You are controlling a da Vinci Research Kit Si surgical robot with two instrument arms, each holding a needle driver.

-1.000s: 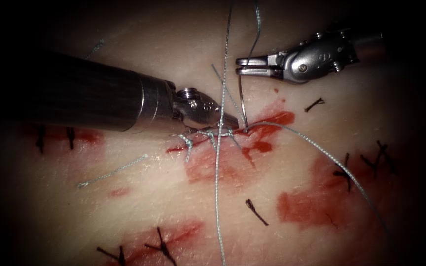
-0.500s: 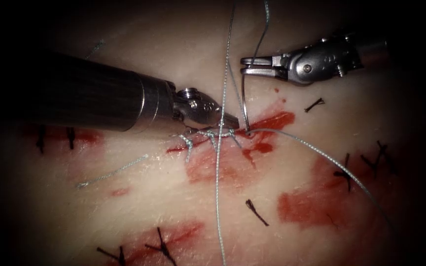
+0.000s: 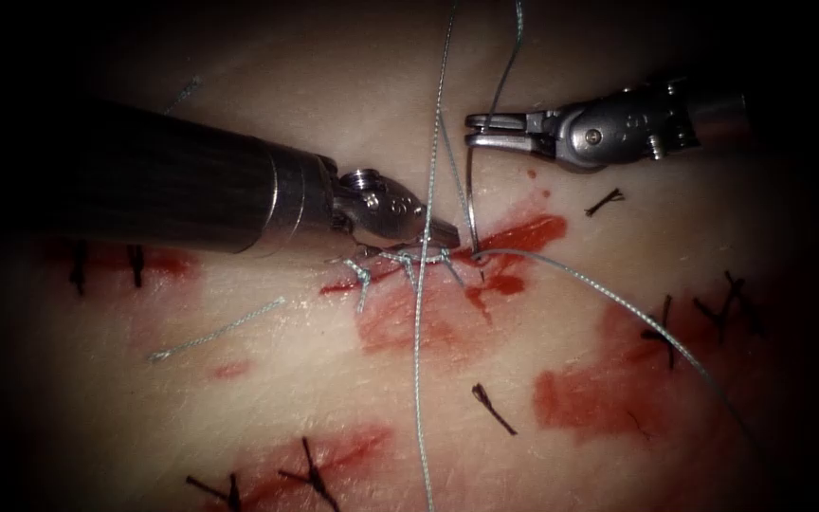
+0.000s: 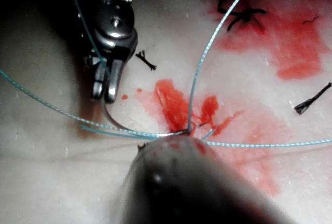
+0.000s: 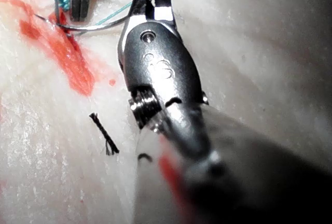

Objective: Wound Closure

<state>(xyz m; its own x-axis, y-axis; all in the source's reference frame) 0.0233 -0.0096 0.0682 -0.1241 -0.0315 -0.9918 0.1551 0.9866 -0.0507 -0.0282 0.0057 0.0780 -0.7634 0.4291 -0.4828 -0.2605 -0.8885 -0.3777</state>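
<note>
My right tool [image 3: 474,131] is shut on the tail end of the curved needle [image 3: 469,199], above the cut [image 3: 514,235]. The needle arcs down and its point enters the tissue [image 3: 267,370] at the cut's red edge. Pale thread [image 3: 502,76] rises from the held end. My left tool [image 3: 445,234] lies shut with its tip pressed on the tissue just left of the needle's entry, holding nothing I can see. Knotted stitches [image 3: 409,256] sit under that tip. The left wrist view shows the right tool [image 4: 104,92] gripping the needle [image 4: 122,123]. The right wrist view shows the needle [image 5: 88,27] beside the left tool [image 5: 80,1].
A long thread strand [image 3: 419,360] runs down over the cut and another [image 3: 618,299] trails off to the right. A cut pale thread piece [image 3: 215,332] lies left. Black stitches [image 3: 310,474] and black ends [image 3: 490,408] dot the tissue among red fluid patches [image 3: 599,389].
My right tool has shifted a little right with the needle, whose lower end has slid slightly right at the cut. The left tool has stayed put.
</note>
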